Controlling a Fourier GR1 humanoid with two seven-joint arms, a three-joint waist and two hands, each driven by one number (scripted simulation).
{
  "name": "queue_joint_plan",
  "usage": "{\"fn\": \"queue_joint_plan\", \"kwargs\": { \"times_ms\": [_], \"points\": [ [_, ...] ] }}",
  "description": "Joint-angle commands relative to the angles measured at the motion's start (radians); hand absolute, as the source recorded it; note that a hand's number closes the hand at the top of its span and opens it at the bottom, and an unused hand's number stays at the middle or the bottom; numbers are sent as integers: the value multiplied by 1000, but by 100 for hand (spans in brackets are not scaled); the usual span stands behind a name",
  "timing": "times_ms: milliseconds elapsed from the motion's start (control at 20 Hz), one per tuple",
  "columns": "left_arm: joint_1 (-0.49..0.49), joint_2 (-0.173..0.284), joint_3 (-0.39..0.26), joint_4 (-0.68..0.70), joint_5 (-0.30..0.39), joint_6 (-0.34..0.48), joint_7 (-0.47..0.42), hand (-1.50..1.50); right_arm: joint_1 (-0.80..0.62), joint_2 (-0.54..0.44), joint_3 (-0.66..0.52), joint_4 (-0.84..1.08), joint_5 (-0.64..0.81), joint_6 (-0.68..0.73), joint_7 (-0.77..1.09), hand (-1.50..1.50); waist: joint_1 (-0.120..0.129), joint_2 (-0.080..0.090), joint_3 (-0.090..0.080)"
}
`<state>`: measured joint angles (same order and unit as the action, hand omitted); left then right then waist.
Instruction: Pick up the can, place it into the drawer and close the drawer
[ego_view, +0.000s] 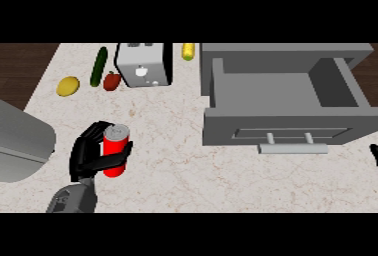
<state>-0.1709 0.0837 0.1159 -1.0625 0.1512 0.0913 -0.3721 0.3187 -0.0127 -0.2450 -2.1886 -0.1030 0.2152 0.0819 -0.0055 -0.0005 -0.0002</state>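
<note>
At lower left, the red can (114, 151) is gripped by the left hand (87, 155), fingers and thumb curled round it. At the right edge only a sliver of the right hand (374, 154) is seen; its state cannot be told. The grey drawer (284, 129) is seen open at upper right, a toaster (143, 65) at upper centre.

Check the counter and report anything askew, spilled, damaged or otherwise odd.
Nothing is spilled or visibly damaged. The drawer stands open, empty as far as its inside shows. The left hand is curled round the red can. The lemon, cucumber and red pepper lie loose beside the toaster, nothing alarming.
</note>
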Motion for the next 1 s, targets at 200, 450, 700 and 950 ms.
{"fn": "queue_joint_plan", "kwargs": {
  "times_ms": [200,450,700,950],
  "points": [
    [-25,61,19,-77,40,-76,53,150,9,-10,-7,33,-9,13,-40,-150,3,-1,0],
    [-78,63,-48,-218,9,-48,210,150,57,5,7,-5,4,-1,-56,-150,3,-3,1],
    [-156,-17,-118,-243,-57,26,222,150,20,-20,-47,46,-40,24,-73,-150,0,-1,1],
    [-277,-41,-167,-329,-112,102,383,150,-4,6,-11,-33,-13,-25,21,-150,0,-2,1]
  ]
}}
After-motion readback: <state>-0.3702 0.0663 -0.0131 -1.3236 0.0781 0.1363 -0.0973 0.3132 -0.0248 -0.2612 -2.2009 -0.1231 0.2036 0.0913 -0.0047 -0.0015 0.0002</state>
